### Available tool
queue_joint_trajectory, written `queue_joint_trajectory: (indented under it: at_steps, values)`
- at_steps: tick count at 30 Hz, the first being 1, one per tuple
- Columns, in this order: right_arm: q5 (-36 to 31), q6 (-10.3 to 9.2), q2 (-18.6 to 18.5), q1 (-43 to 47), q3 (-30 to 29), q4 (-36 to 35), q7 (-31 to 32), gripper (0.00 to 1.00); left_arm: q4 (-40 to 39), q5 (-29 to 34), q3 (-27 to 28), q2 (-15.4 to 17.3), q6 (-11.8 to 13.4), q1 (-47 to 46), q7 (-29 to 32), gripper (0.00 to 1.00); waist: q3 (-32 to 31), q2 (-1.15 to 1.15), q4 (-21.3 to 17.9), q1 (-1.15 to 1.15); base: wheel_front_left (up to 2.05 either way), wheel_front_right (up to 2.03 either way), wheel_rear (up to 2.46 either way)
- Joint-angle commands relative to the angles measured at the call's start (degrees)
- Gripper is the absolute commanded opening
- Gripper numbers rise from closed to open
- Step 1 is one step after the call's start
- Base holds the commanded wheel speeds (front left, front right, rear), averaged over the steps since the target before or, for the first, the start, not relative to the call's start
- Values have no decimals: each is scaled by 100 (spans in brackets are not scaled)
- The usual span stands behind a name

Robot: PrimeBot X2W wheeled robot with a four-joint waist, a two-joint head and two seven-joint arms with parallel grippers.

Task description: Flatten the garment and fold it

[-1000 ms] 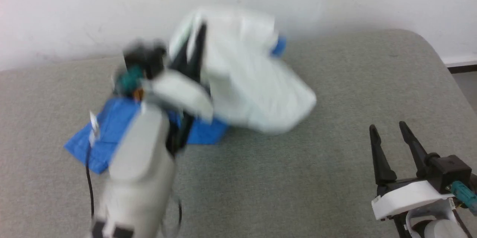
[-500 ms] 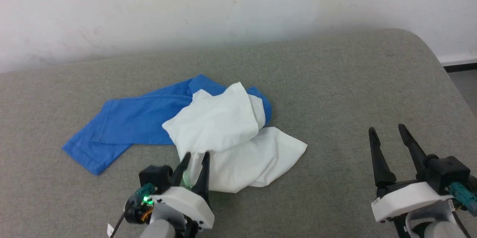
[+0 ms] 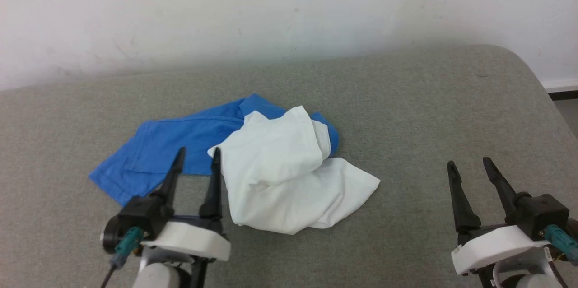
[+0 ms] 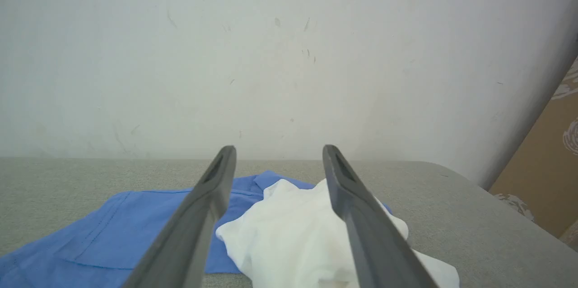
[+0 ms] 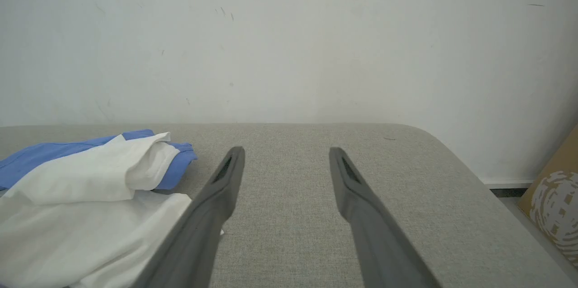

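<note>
Left hand (image 3: 198,156) is spread wide and empty, with its tips at the near-left edge of the garment (image 3: 275,175), where blue meets white. Right hand (image 3: 468,164) is also wide open and empty, well apart to the right over the bare grey desk (image 3: 406,112). Garment lies crumpled mid-desk, the white body bunched and folded over itself and the blue part spread flat toward the left.

**T-shirt let go**

A second ago my left fingers (image 3: 213,179) held the T-shirt (image 3: 275,175) bunched up in the air. Then I brought it down, pinching its near white edge. Now those fingers stand spread wide, off the cloth and drawn back leftward, and the T-shirt lies crumpled on the tabletop (image 3: 406,121).
</note>
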Motion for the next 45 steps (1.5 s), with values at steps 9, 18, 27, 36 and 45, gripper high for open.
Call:
queue_joint_trajectory:
  at_steps: [9, 18, 27, 36, 45]
  values:
    - [57, -4, 6, 80, 17, -34, 106, 100, -373, 119, 725, 261, 32, 549, -27, 100, 37, 0, 173, 0, 0, 0, 0]
    - [437, -4, 6, -712, 332, 812, 504, 100, -473, 187, 805, 186, -129, 579, -27, 100, 93, 0, 422, 0, 0, 0, 0]
    - [1498, -4, -11, -2289, 1683, 2339, 1848, 100, -333, 188, 758, 35, -223, 438, -27, 100, 196, 0, 789, 0, 0, 0, 0]
    - [2337, -4, -69, -3166, 2427, 3444, 2370, 22, -250, 164, 735, -45, -263, 350, -27, 100, 335, 0, 1010, 0, 0, 0, 0]
    - [2304, -4, -581, -3267, 3323, 2652, 1415, 0, -242, 151, 814, -70, -244, 369, -27, 100, 341, 0, 923, 0, 0, 0, 0]
